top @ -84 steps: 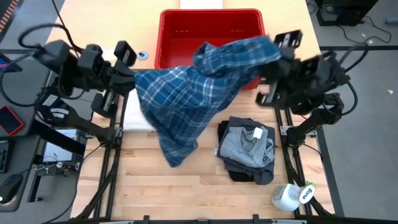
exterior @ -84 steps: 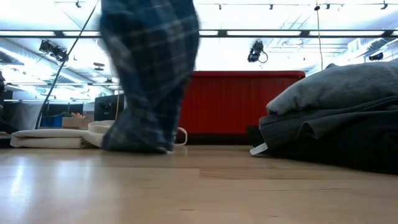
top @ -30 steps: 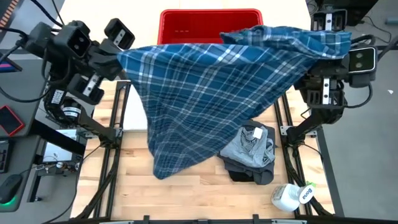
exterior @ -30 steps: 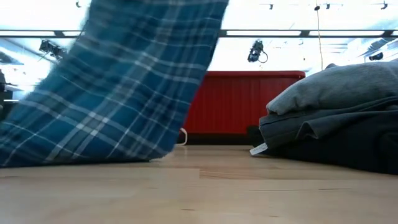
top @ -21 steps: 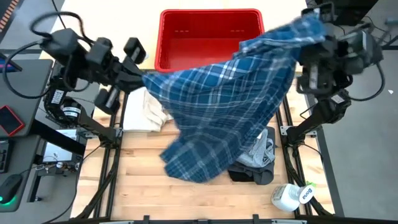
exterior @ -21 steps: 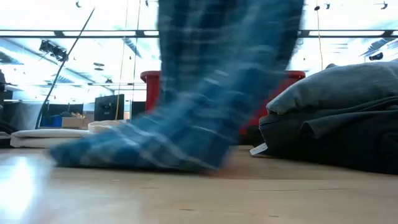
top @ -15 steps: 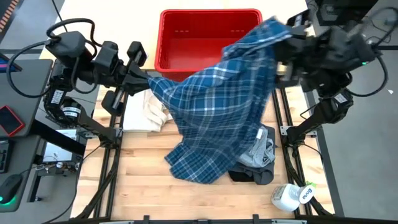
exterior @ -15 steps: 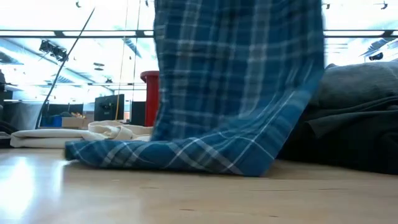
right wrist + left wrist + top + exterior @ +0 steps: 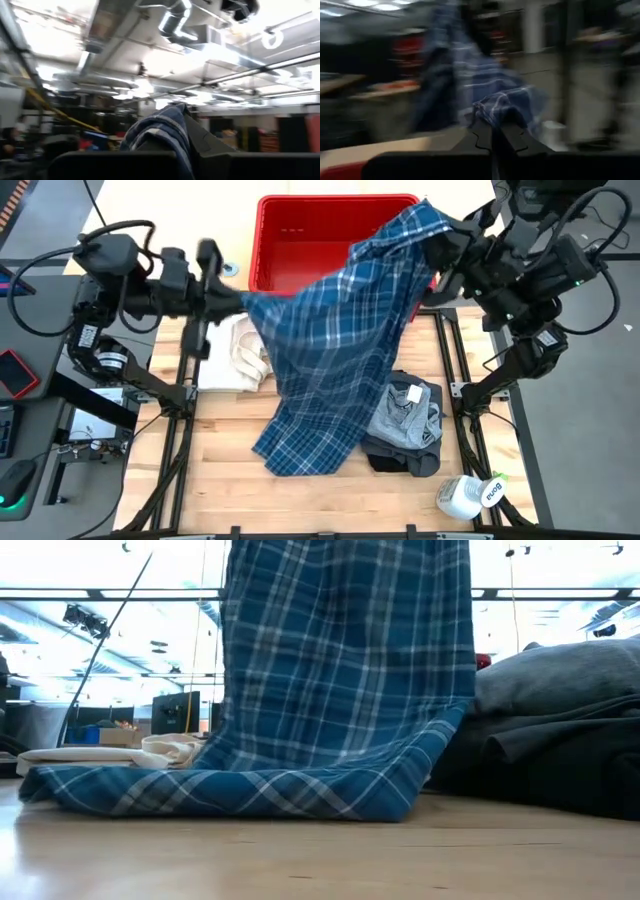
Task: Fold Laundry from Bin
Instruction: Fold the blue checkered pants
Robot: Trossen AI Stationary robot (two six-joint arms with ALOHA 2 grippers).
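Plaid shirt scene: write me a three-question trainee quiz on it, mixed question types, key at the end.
1. True or false: the plaid shirt hangs clear of the table.
2. Multiple choice: what lies under the light grey garment on the pile at the right? A) the red bin B) a dark garment C) the cream cloth
3. Short answer: what does each gripper grasp?

Key
1. False: its lower edge lies on the wood.
2. B
3. The left gripper and the right gripper are each shut on an upper part of the plaid shirt, holding it up between them.
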